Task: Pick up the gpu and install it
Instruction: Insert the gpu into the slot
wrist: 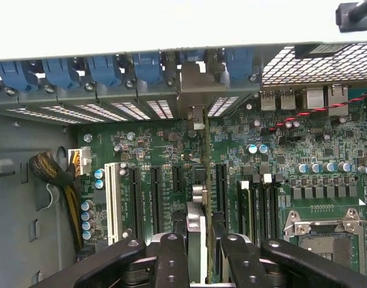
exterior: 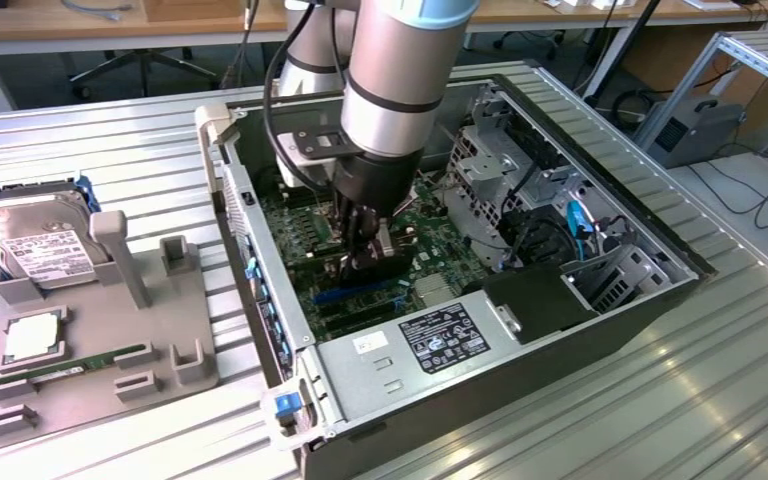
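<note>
The gripper (exterior: 364,262) reaches down inside the open computer case (exterior: 651,290), low over the motherboard (exterior: 307,232). In the wrist view its black fingers (wrist: 171,259) sit partly closed on the gpu (wrist: 198,180), which stands on edge between them and is seen end-on as a thin card running away from the camera. The card's silver bracket (wrist: 194,90) lies up against the rear slot openings of the case, just under the row of blue retention clips (wrist: 102,69). The card's lower edge stands over the expansion slots (wrist: 155,195) on the board; whether it is fully seated in a slot cannot be told.

To the exterior view's right of the gripper, the metal drive cage (exterior: 491,185) and a bundle of black and blue cables (exterior: 574,225) fill the far side of the case. A power supply with a black label (exterior: 444,340) sits at the near end.

On the exterior view's left, close beside the case, a grey holder tray (exterior: 171,345) rests on the slatted metal table (exterior: 704,400). It carries a silver hard drive (exterior: 40,245) and a slim green memory stick (exterior: 71,368).
</note>
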`<act>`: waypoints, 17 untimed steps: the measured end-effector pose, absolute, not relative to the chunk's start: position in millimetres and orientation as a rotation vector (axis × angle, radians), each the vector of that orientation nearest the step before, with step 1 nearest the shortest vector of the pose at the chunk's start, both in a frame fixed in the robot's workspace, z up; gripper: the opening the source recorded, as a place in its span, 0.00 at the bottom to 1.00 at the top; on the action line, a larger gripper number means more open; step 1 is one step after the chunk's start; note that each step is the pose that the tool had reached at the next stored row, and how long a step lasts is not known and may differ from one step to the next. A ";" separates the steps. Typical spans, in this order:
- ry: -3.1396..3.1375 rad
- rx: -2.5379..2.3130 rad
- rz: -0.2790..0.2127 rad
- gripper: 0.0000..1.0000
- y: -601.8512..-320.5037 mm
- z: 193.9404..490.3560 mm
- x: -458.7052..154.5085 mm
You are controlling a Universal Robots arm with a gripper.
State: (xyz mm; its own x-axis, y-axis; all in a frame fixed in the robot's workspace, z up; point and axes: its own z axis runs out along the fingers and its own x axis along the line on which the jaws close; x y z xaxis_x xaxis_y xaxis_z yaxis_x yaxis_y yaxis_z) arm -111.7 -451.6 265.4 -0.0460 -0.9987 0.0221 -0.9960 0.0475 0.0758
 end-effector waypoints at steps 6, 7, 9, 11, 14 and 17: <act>-2.223 2.119 -0.058 0.27 -451.5 264.7 -112.4; -2.223 2.119 -0.057 0.27 -451.5 264.5 -112.4; -2.222 2.118 -0.056 0.27 -451.6 264.3 -112.5; -2.222 2.118 -0.056 0.27 -451.6 264.1 -112.5; -2.222 2.118 -0.056 0.27 -451.6 263.6 -112.5; -2.222 2.118 -0.056 0.27 -451.6 262.6 -112.5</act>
